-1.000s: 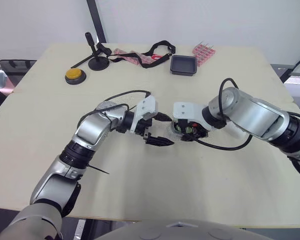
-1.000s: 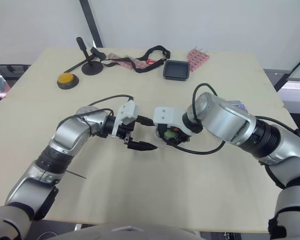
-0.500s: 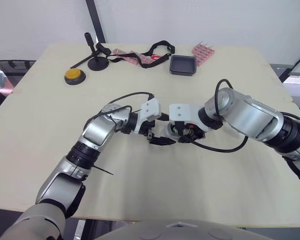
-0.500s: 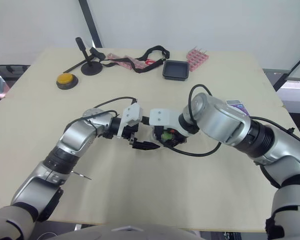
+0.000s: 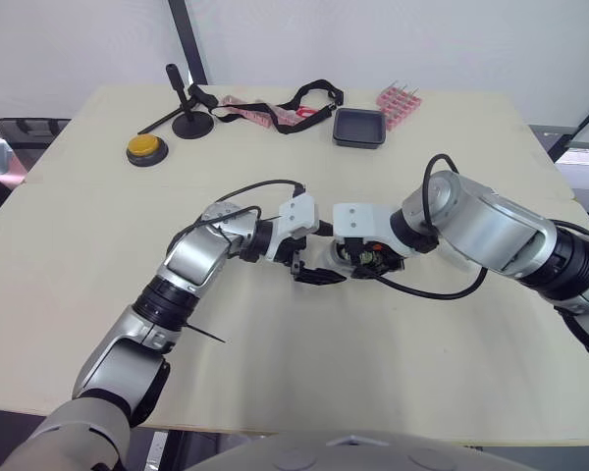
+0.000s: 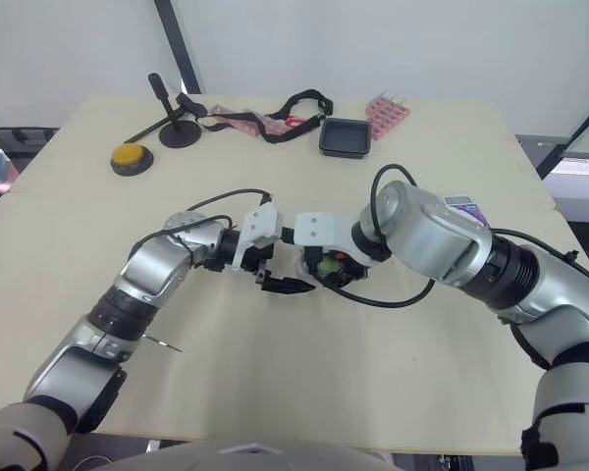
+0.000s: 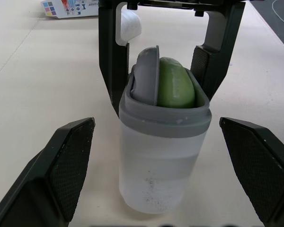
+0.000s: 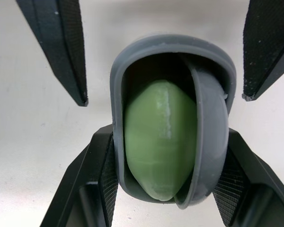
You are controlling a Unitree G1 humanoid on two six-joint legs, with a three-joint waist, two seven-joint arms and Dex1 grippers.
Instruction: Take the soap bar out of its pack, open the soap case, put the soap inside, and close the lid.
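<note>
The soap case (image 7: 163, 156) stands upright at the centre of the pale worktop (image 5: 275, 392). The right hand (image 8: 166, 142) reaches in from 3 o'clock and is clamped on it, with one black finger pressed to each side of the body. The left hand (image 7: 156, 123) comes from 9 o'clock with its ribbed fingers spread wide, flanking the case without touching it.

A second ago the left hand hung back toward 8 o'clock, clear of the case. It has since closed in to bracket it, and has barely shifted over the last half second.

The case is a rounded tub of frosted, translucent plastic with a thick grey rim. The green soap (image 7: 176, 90), smooth and oval, sits on end inside, its top showing above the rim. The grey lid (image 7: 146, 75), a curved shell, stands tilted in the mouth beside the soap, not closed.

A shallow black tray (image 5: 359, 127) lies at 12 o'clock near the far edge, and a yellow button (image 5: 146, 147) at 10 o'clock.
</note>
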